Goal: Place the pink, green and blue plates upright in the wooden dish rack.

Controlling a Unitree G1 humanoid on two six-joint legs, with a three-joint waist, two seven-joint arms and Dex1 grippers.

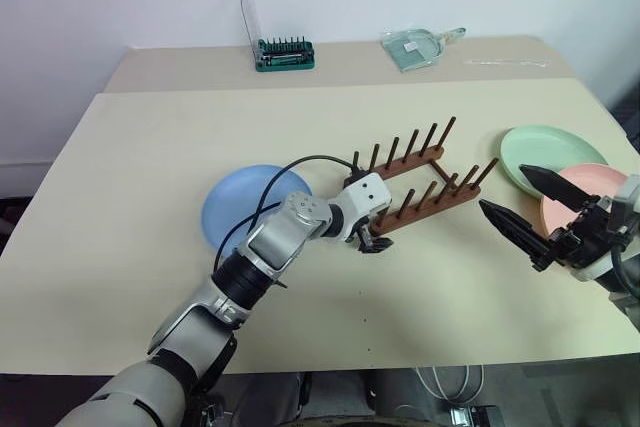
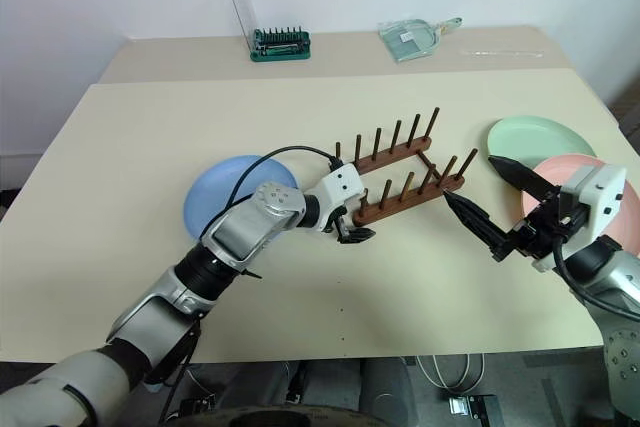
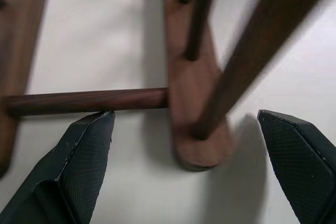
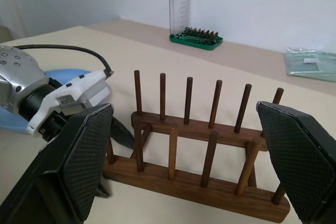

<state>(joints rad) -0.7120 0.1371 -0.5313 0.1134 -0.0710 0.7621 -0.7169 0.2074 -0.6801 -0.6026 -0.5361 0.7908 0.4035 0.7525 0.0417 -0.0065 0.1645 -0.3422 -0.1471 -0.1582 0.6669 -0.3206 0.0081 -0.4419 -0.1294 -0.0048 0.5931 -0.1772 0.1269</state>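
Left gripper (image 1: 374, 240), fingers spread apart, sits at the near end of the wooden dish rack (image 1: 425, 185). Right gripper (image 1: 520, 206), also spread, hovers beside the rack's right end, over the pink plate (image 1: 590, 187); green plate (image 1: 548, 153) behind, blue plate (image 1: 240, 209) left of the rack.

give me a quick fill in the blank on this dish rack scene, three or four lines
1. The dark brown wooden dish rack holds ____ plates.
2. The left pincer is at the rack's near end with its fingers ____.
3. The round salmon pink plate partly overlaps the round pale mint ____ plate.
4. The round light blue plate lies ____ on the beige table.

Missing words: no; open; green; flat
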